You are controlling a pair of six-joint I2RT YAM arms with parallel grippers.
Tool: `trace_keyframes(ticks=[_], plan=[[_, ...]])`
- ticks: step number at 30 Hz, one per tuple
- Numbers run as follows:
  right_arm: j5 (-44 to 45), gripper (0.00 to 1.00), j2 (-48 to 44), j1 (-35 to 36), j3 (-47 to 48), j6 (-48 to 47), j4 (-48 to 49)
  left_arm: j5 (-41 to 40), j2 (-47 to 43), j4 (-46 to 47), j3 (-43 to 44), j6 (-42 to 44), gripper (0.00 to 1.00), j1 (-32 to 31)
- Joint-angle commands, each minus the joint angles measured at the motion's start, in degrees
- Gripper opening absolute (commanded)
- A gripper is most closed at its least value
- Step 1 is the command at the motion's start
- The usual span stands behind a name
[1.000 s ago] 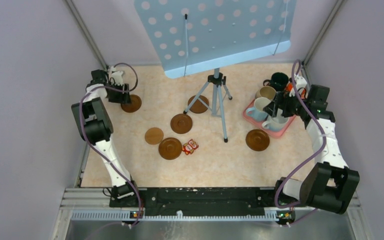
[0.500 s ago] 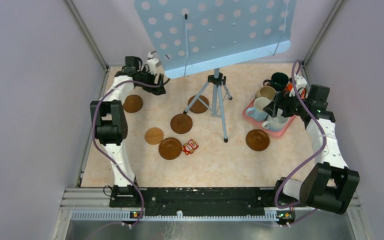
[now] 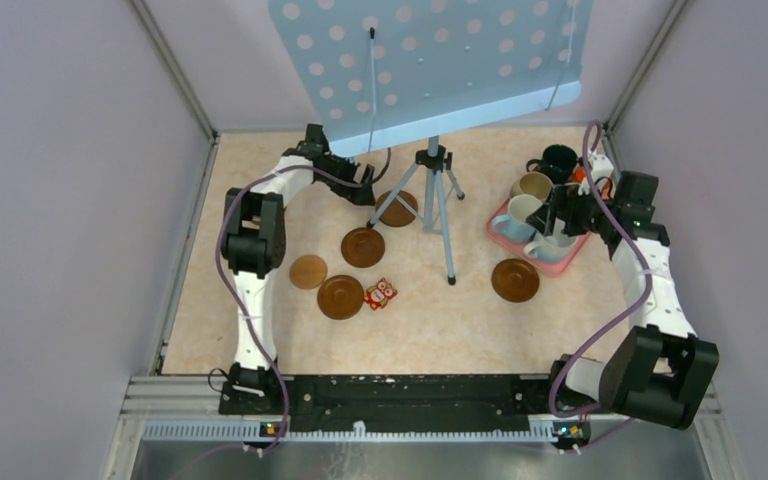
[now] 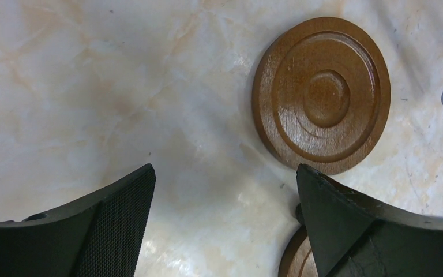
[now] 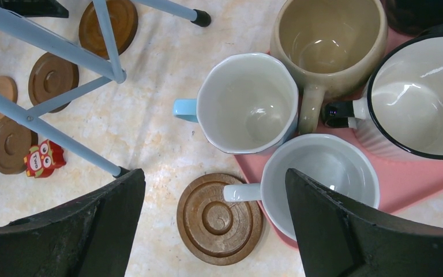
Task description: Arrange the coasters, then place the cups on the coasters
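Left tool (image 3: pixel 365 188) is stretched way out to the far middle of the desk (image 3: pixel 440 330). It sits beside the tripod (image 3: pixel 433 190) that carries a pale blue dotted board (image 3: pixel 430 70), and near the dark coaster (image 3: pixel 397 208) between the tripod legs. From overhead I can't tell how wide it's spread. Right tool (image 3: pixel 557 222) hangs over the pink tray (image 3: pixel 518 254), where the cups are bunched: dark green cup (image 3: pixel 561 158), beige cup (image 3: pixel 534 185), light blue cup (image 3: pixel 516 213), white cup (image 3: pixel 550 247). More coasters lie loose on the desk: a dark one (image 3: pixel 363 247), a tan coaster (image 3: pixel 308 271), another dark one (image 3: pixel 341 297) just beside a red owl figure (image 3: pixel 380 293), and one (image 3: pixel 515 280) just in front of the tray.

Left wrist cam: the left tool (image 4: pixel 225 170) is spread wide, with only bare desk between the fingers (image 4: pixel 98 231). A ringed coaster (image 4: pixel 323 95) lies flat up and to the right of the gap, not touched. A sliver of another coaster (image 4: pixel 294 262) peeks out by the right-hand finger.

Right wrist cam: the right tool (image 5: pixel 214 171) is also spread wide and holds nothing. Just below the gap a ringed coaster (image 5: pixel 219 222) lies on the desk, hard against the tray corner. The white cup (image 5: pixel 320 184) sits in the tray with its handle sticking out over that coaster. The light blue cup (image 5: pixel 248 104) and beige cup (image 5: pixel 326 46) are behind it, with a black-rimmed white cup (image 5: pixel 418 109) off to the right.
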Motion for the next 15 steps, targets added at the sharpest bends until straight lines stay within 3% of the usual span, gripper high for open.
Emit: trace_keyframes(ticks=[1,15], plan=[[-0.2,0.89,-1.6,-0.1,-0.3,-0.7,1.8,0.2,1.7,2.7,3.7,-1.8,0.97,-1.7],[0.3,0.89,-1.3,-0.1,-0.4,-0.9,1.7,-7.5,9.2,2.8,11.1,-1.5,0.93,-7.0]])
